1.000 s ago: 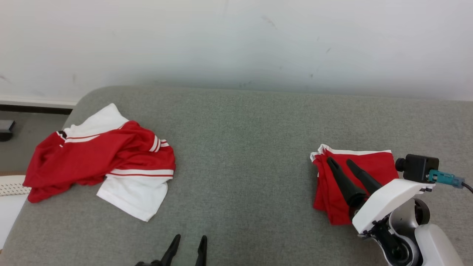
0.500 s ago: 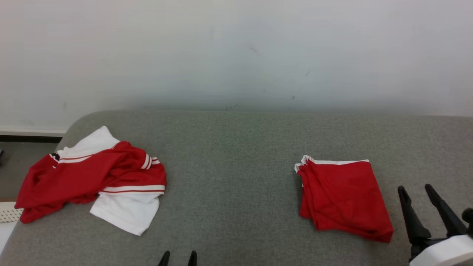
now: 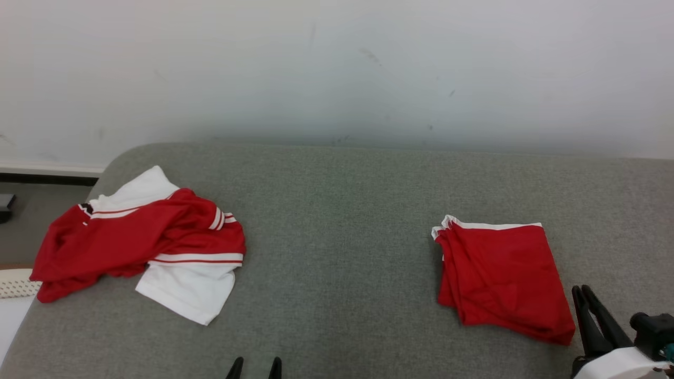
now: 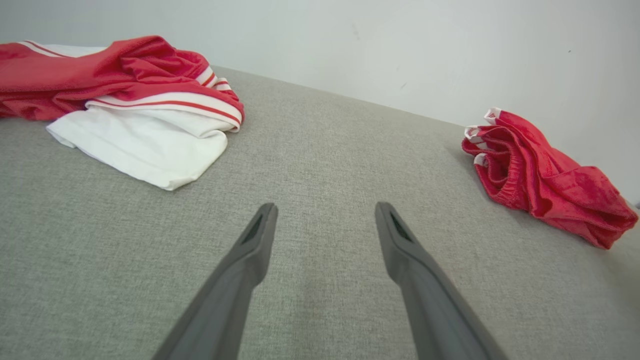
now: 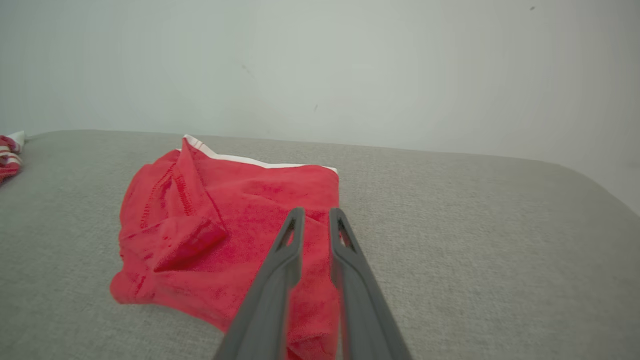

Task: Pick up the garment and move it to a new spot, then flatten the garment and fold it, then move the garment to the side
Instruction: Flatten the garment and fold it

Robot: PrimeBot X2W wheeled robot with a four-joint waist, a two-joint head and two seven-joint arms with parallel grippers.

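Note:
A folded red garment [image 3: 500,273] with a white trim edge lies flat on the right of the grey cushion [image 3: 342,210]; it also shows in the left wrist view [image 4: 545,180] and the right wrist view [image 5: 225,235]. My right gripper [image 3: 579,289] is at the lower right, just off the garment's near right corner. Its jaws are narrowed to a small gap with nothing between them [image 5: 316,212]. My left gripper [image 3: 256,360] sits at the bottom centre, wide open and empty above bare cushion [image 4: 325,207].
A crumpled red and white garment [image 3: 142,242] lies at the cushion's left end [image 4: 125,95]. A pale wall [image 3: 337,63] runs behind the cushion. Floor and a white perforated thing [image 3: 16,281] show past the left edge.
My right gripper has drawn back off the folded garment to the lower right, leaving it lying there, and its jaws have narrowed. The camera has shifted. The left gripper stays open.

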